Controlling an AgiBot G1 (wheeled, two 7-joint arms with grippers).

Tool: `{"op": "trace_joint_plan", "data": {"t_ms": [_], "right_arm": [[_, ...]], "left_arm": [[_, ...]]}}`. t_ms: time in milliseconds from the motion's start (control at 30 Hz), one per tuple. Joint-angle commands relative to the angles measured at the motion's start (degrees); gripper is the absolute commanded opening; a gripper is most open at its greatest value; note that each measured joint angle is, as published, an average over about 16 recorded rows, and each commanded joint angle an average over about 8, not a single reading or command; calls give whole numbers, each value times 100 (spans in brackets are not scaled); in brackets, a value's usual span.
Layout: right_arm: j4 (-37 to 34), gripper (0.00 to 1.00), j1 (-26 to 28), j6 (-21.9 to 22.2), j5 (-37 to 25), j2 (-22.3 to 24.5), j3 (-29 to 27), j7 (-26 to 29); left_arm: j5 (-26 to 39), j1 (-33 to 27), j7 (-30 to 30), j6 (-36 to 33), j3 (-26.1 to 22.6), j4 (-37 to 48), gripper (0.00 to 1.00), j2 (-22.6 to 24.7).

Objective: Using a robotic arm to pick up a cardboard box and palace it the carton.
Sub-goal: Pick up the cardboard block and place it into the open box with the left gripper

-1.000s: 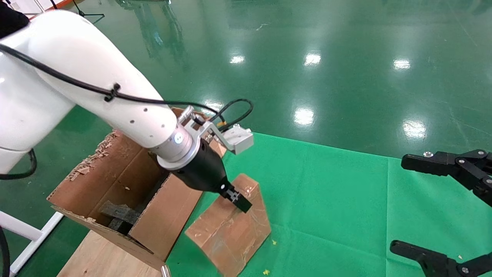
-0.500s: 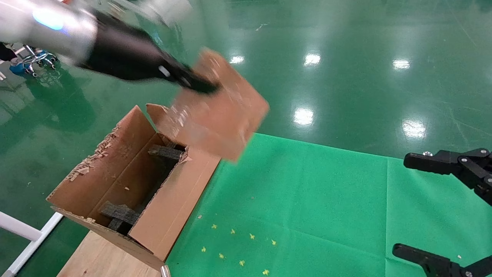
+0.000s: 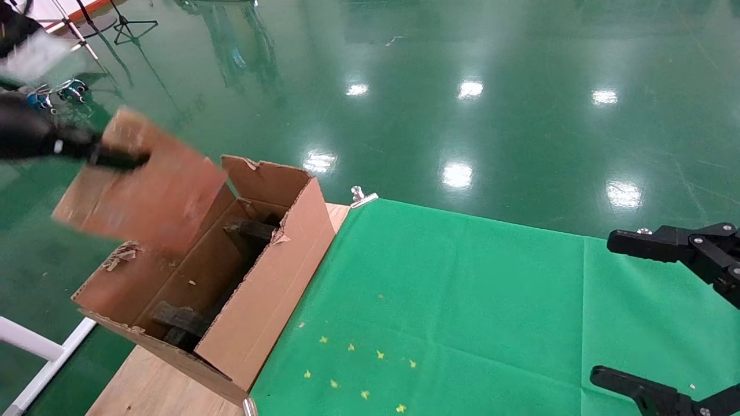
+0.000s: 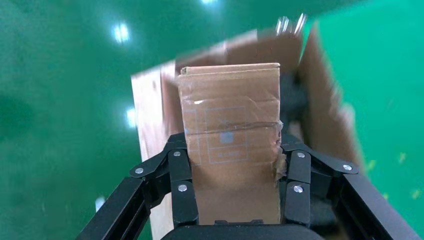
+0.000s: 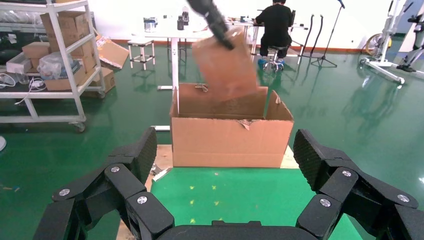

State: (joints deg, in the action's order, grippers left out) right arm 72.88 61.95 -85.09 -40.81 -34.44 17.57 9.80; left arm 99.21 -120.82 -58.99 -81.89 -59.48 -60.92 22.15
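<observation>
My left gripper [image 3: 118, 159] is shut on the small taped cardboard box [image 3: 139, 190] and holds it in the air over the left, far end of the open carton [image 3: 272, 271]. In the left wrist view the box [image 4: 230, 110] stands clamped between both fingers [image 4: 181, 195], with the carton [image 4: 320, 115] blurred beneath it. The right wrist view shows the box [image 5: 227, 70] hanging tilted just above the carton [image 5: 200, 135], which holds black foam pieces [image 3: 179, 320]. My right gripper [image 3: 627, 312] is open and empty at the right edge, parked.
The carton stands on a wooden tabletop [image 3: 150, 387] beside a green cloth [image 3: 462, 289] marked with small yellow crosses [image 3: 352, 370]. A metal clip [image 3: 361, 196] holds the cloth's far corner. A shelf rack [image 5: 50, 60] and a seated person [image 5: 275, 25] are far behind.
My left gripper lifted the cardboard box off the green cloth, then swung it left and up over the carton. The right arm has not moved.
</observation>
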Motion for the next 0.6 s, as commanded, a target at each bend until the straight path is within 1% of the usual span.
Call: {"op": "trace_joint_plan", "data": {"t_ms": [33,133,267,600], "right_arm": [[0,100,0,0,0,0,0,0],[0,100,0,0,1,0,1,-1],[0,100,0,1,1,1,2,-1],[0,100,1,2,3,2,4,-2]], "left_arm": [[-68,141,411,42,-42,326,0,-164],[-114,335,852,263,-93,816,0,-185],[-99,550,1246,595,-155,1404,0,-66],[-220,1215,2032,1319,-291,3037,0,638]]}}
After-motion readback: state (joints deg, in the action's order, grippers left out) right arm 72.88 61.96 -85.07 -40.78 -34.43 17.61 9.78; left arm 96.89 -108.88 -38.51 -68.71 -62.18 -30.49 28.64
